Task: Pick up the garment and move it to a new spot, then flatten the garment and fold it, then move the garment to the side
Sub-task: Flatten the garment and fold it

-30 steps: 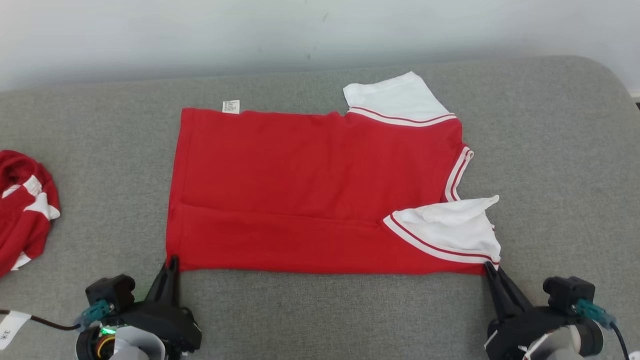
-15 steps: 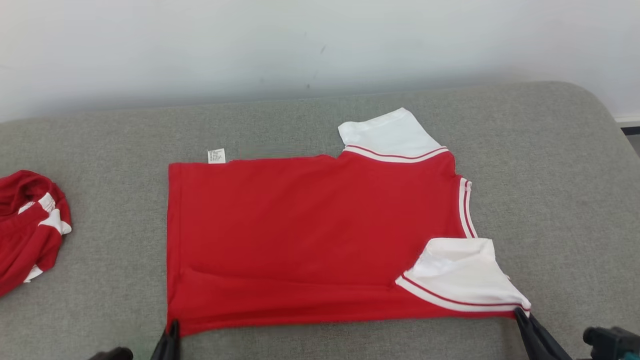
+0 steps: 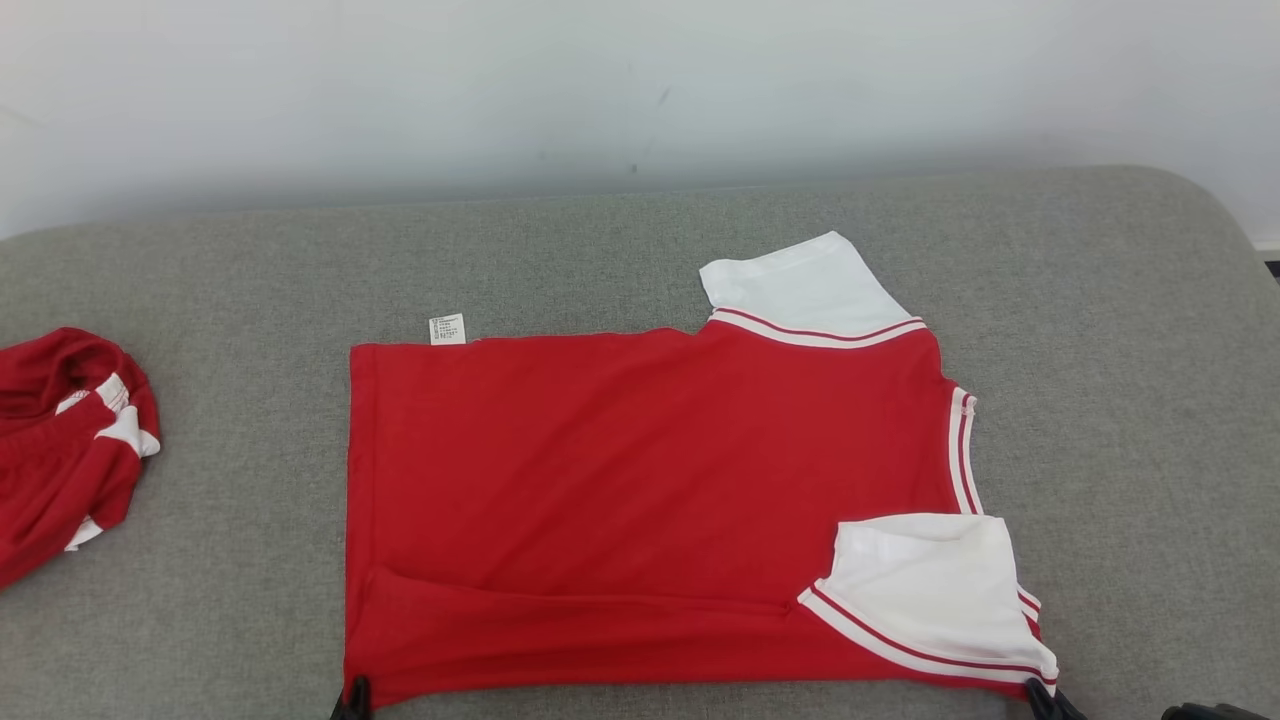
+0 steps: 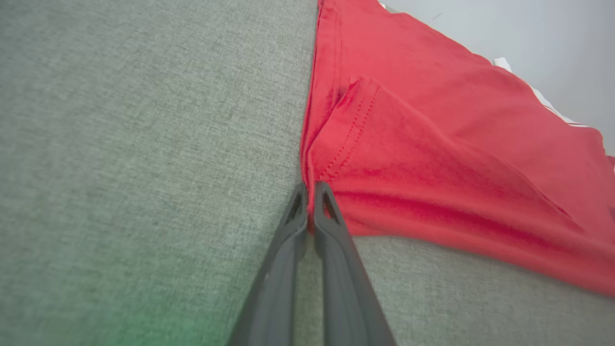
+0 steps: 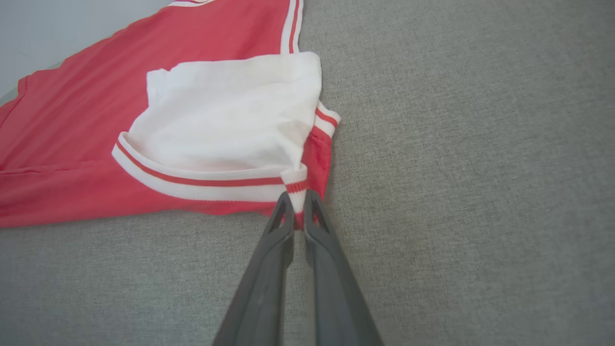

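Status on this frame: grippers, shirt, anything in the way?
Left gripper shut on hem corner of red shirt. Right gripper shut on its near corner by the white sleeve. Shirt spread on grey cushion. Second red garment at left, apart.

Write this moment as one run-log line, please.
step: flatten and fold | left tool: shut on shirt hem corner | right tool: shut on sleeve-side corner | shirt: spread on grey cushion

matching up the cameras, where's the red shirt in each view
Head view: the red shirt lies spread across the centre, near edge at the bottom.
Left wrist view: upper right, hem corner pinched by the left gripper.
Right wrist view: upper left, sleeve corner pinched by the right gripper.
Shared landmark: the grey cushion under it.
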